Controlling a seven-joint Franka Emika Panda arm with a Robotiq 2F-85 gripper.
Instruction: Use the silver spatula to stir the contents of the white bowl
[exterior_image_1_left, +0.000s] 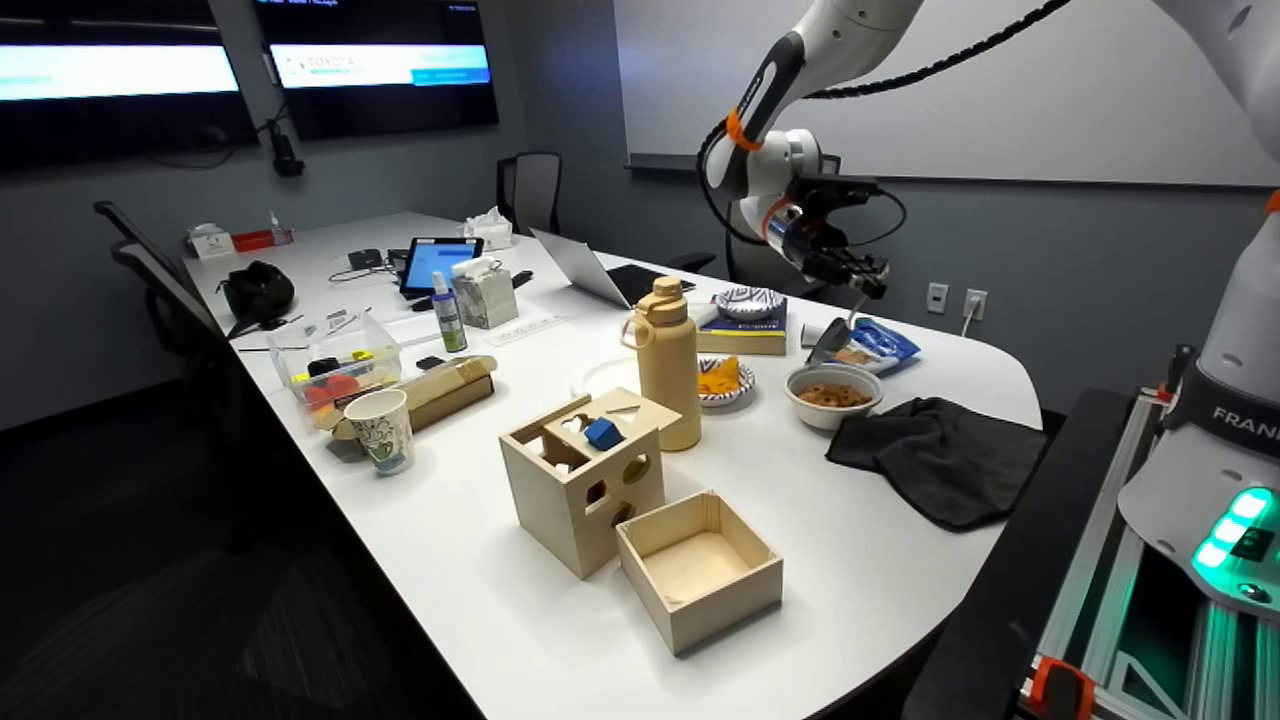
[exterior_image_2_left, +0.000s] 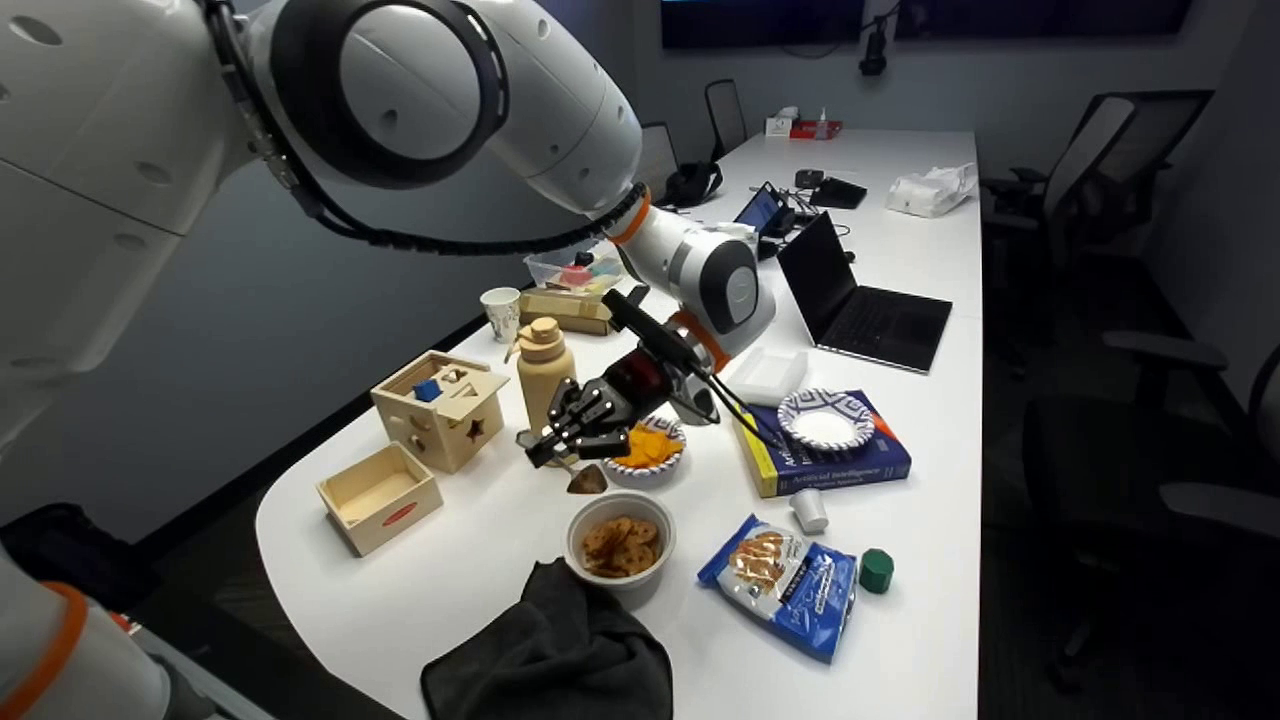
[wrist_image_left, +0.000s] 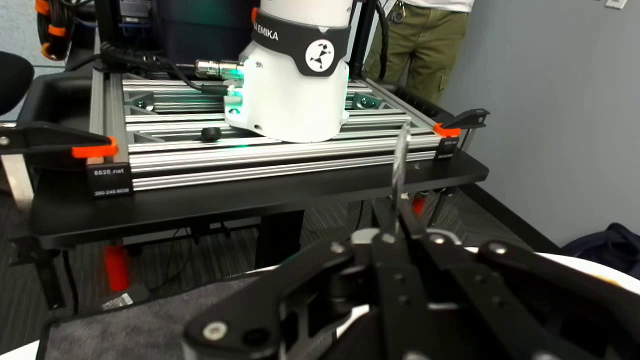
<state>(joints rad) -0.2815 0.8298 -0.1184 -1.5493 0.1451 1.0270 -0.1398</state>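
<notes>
In an exterior view, we locate the white bowl (exterior_image_1_left: 815, 418) and its contents (exterior_image_1_left: 835, 396) beside the dark cloth (exterior_image_1_left: 940, 460). In an exterior view, the silver spatula (exterior_image_2_left: 587, 481) tilts blade-down near the bowl. In the wrist view, we see the gripper (wrist_image_left: 396, 205) pinching the spatula's handle.

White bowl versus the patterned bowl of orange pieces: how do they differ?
The white bowl is plain; the patterned bowl has a dark-and-white design. The white bowl holds brown pieces, the patterned bowl orange pieces. Both are round and stand upright on the table.

Gry wall (wrist_image_left: 545, 125), wht tbl (exterior_image_1_left: 830, 620), dk flr (exterior_image_1_left: 200, 620)
</notes>
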